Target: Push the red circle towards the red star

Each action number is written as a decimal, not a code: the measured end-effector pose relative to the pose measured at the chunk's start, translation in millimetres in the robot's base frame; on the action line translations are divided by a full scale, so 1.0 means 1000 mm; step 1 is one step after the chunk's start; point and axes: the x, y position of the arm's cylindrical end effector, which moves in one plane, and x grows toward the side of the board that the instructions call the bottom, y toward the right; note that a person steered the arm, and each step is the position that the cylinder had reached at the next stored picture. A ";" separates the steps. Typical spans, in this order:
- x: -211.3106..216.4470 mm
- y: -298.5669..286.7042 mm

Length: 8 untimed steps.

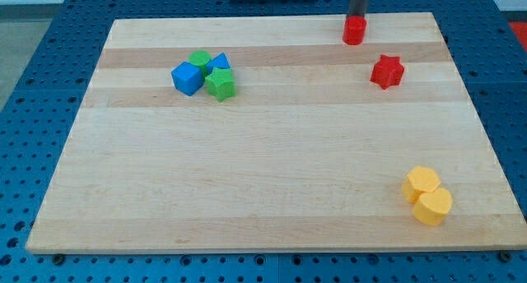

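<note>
The red circle (353, 30) sits near the top edge of the wooden board, right of centre. The red star (386, 71) lies below it and a little to the view's right, a short gap apart. My tip (357, 16) comes down from the view's top and stands right at the upper side of the red circle, seemingly touching it. The rod's upper part runs out of the view.
A cluster at upper left holds a blue cube (188, 77), a green circle (200, 59), a blue triangle (219, 63) and a green star (220, 84). Two yellow blocks (422, 183) (432, 206) sit at lower right. The board (263, 176) lies on a blue perforated table.
</note>
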 end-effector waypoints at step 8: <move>0.092 -0.039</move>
